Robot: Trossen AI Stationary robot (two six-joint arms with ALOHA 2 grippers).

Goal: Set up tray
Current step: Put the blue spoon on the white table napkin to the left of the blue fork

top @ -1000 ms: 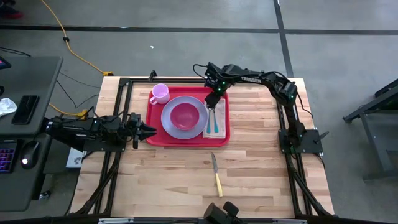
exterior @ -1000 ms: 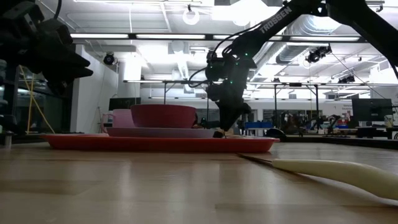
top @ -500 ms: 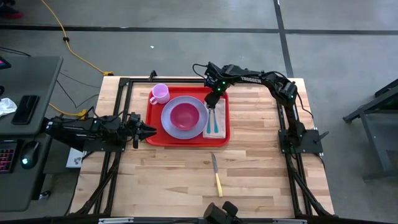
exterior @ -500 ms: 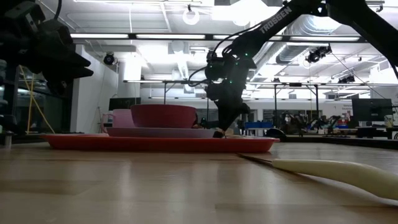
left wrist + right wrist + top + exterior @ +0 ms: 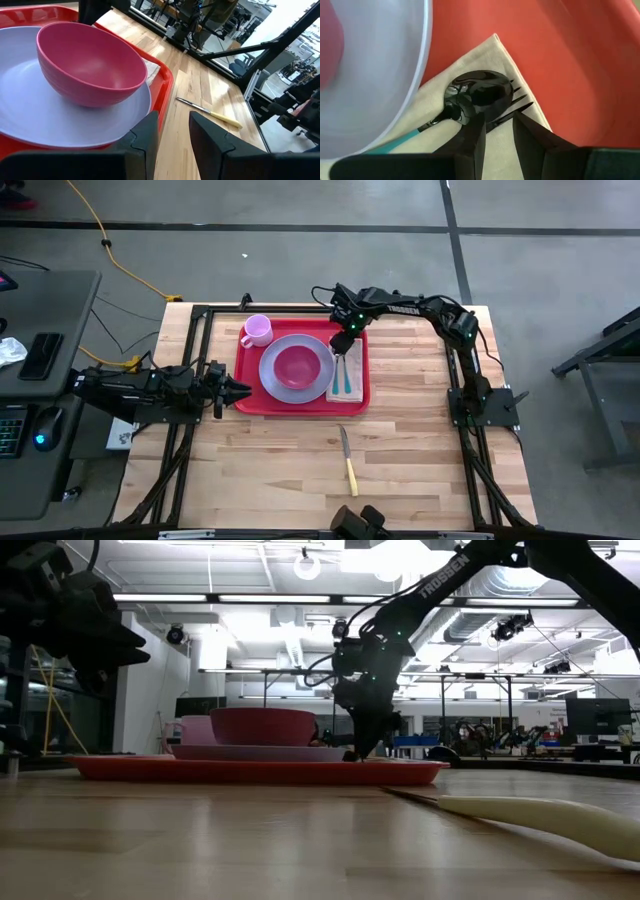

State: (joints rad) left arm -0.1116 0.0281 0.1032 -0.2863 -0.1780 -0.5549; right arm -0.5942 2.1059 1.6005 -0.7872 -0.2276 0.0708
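While the left gripper (image 5: pixel 240 389) waits well above the table's left edge, just off the tray's left rim, its fingers (image 5: pixel 145 135) stand a narrow gap apart with nothing between them. The tray (image 5: pixel 360 395) lies flat on the table (image 5: pixel 400 460) toward its far edge, about midway between the left and right edges. On it a plate (image 5: pixel 268 370) sits at the centre with a bowl (image 5: pixel 297 366) on top, and a cup (image 5: pixel 257 330) stands in the tray's far left corner. Along the tray's right side lies a napkin (image 5: pixel 355 380), its edge tucked just under the plate's rim in the right wrist view. On the napkin rest a spoon (image 5: pixel 480 92) and a fork (image 5: pixel 517 107), side by side and touching; the spoon's handle looks teal, and so does the fork's. The right gripper (image 5: pixel 341 346) is down over the far end of the napkin, its fingers (image 5: pixel 532 132) slightly parted just above the spoon bowl and fork tines, gripping nothing that I can see. A knife (image 5: pixel 348 460) with a pale handle lies on the bare table near the tray's front edge, well apart from both grippers.
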